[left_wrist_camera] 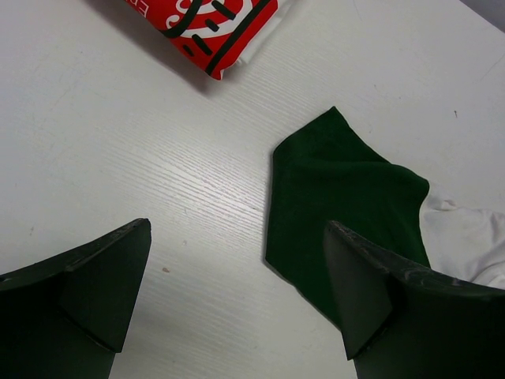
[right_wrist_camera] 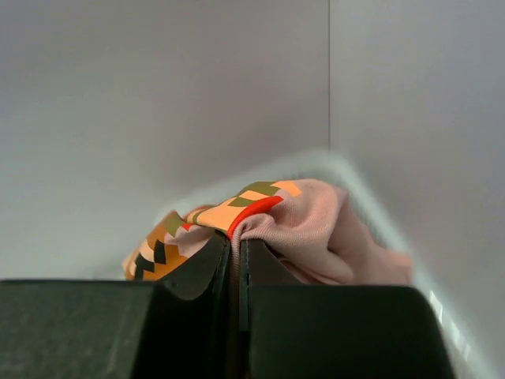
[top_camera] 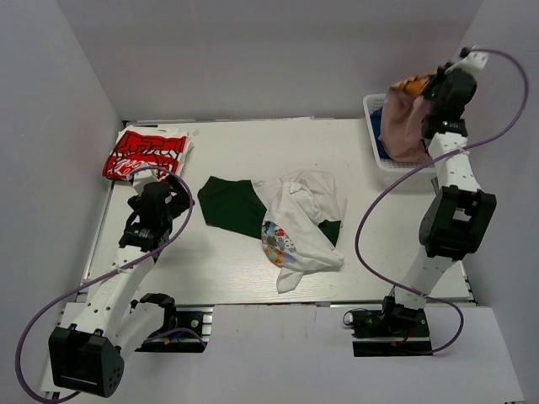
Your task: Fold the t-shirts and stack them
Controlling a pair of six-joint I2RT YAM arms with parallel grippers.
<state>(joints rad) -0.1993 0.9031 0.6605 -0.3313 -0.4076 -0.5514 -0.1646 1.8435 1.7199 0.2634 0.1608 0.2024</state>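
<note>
White wood-grain table [top_camera: 236, 269], boxed in by plain pale grey walls [top_camera: 253, 59] on three sides; white basket [top_camera: 370, 126] at its far right corner; soft, even light

table [top_camera: 278, 147]: white woodgrain | basket [top_camera: 371, 126]: white, far right corner

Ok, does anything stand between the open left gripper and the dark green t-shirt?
Nothing visible does. The left gripper hovers open over the table, with the dark green t-shirt by its right finger; the white t-shirt covers only the green one's middle.
</note>
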